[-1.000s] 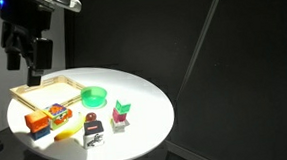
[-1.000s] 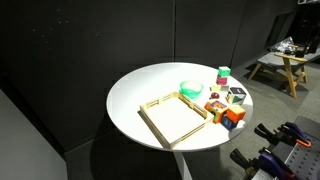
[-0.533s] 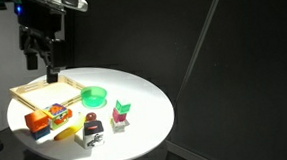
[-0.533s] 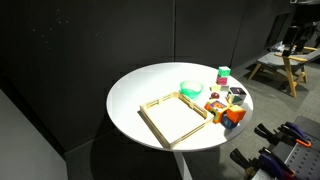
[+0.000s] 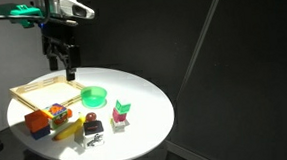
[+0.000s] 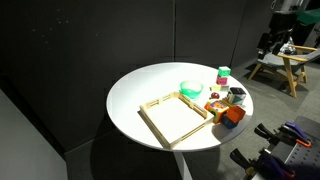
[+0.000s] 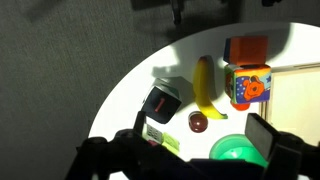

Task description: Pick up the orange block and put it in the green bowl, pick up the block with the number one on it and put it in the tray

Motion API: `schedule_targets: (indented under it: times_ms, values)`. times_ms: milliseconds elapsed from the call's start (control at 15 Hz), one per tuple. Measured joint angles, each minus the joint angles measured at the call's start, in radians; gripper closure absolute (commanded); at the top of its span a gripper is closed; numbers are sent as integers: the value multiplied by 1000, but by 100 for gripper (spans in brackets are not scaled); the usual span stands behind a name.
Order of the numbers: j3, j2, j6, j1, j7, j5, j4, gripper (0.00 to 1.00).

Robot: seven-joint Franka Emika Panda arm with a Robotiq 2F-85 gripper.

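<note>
The orange block (image 5: 36, 121) lies at the table's near-left edge, next to a multicoloured cube (image 5: 57, 112); it also shows in the wrist view (image 7: 247, 48) and in an exterior view (image 6: 232, 116). The dark block with a red one (image 7: 163, 103) lies beside a banana (image 7: 205, 85). The green bowl (image 5: 94, 95) stands near the middle, empty, next to the wooden tray (image 5: 46, 94), which is also empty. My gripper (image 5: 64, 65) hangs open and empty high up. In the wrist view the gripper (image 7: 199, 128) sits to one side of the bowl (image 7: 235, 153).
A small dark red round thing (image 7: 199, 122) lies between banana and bowl. A green and pink block (image 5: 121, 111) stands right of the bowl. The round white table (image 5: 145, 100) drops off on all sides. A wooden chair (image 6: 280, 68) stands behind.
My arm has swung a little sideways and slightly down. The objects on the table have not moved.
</note>
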Motion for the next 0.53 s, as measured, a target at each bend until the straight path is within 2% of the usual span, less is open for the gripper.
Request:
schedule_targets:
  times_ms: [533]
  values:
    - [57, 136, 102, 48, 71, 54, 22, 0]
